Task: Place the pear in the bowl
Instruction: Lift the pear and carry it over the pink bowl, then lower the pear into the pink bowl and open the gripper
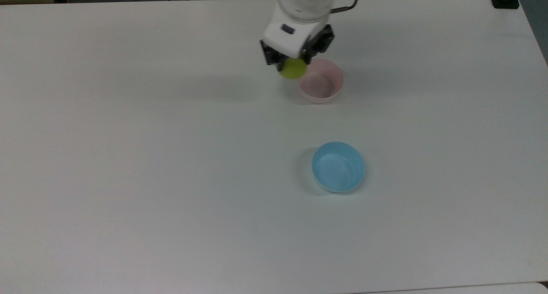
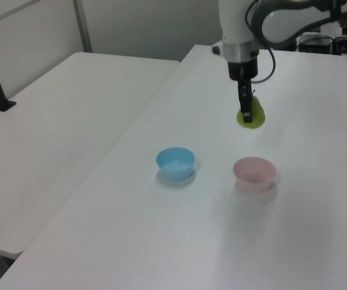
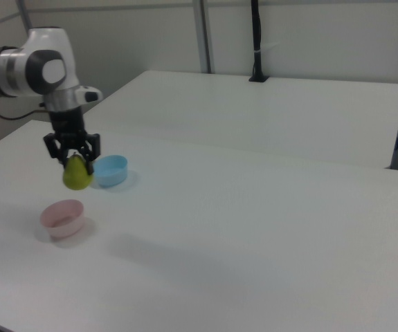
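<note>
Pear point(image 1: 293, 68), smooth and yellow-green, hangs held around its wide body in the gripper point(image 1: 295, 59), clear of the matte white table point(image 1: 171, 178). In the top view it overlaps the left rim of the round, pale pink bowl point(image 1: 322, 81). A similar blue bowl point(image 1: 338, 167) sits well apart.

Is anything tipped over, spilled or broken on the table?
Nothing stands out. The pink bowl and the blue bowl both sit upright and empty on the white table, apart from each other. The pear hangs whole in the hand, lifted above the table near the pink bowl. No spills or cracks show.
</note>
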Controlling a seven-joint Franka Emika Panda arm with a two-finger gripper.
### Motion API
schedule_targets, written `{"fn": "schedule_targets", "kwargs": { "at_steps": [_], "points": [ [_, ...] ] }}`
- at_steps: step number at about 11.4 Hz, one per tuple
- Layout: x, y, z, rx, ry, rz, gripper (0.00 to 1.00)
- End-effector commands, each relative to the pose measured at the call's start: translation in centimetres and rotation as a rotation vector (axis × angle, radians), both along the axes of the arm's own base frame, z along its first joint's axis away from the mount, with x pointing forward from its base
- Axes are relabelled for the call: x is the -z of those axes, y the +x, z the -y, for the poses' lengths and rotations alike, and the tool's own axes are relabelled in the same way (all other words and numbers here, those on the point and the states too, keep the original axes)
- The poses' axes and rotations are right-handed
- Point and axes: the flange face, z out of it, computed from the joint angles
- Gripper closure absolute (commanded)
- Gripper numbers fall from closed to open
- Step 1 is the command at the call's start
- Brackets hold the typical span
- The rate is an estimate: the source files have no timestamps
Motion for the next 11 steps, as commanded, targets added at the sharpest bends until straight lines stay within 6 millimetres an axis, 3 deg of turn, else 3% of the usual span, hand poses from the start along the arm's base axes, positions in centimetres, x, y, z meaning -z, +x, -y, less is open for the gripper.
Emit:
{"fn": "schedule_targets", "kwargs": {
  "at_steps": [1,4,6,8,10,11],
  "points": [
    [1.9,-1.3,-4.5,-0.032,-0.021,-0.034,0.76],
    [4.9,-1.1,-5.9,-0.049,-0.039,-0.061,0.75],
    [8.6,-1.5,-7.8,-0.053,-0.052,-0.050,0.67],
    [10.7,-1.3,-9.0,-0.044,-0.062,-0.040,0.48],
    [11.6,-1.4,-9.4,-0.042,-0.066,-0.042,0.29],
    [11.6,-1.4,-9.4,-0.035,-0.068,-0.041,0.06]
  ]
}}
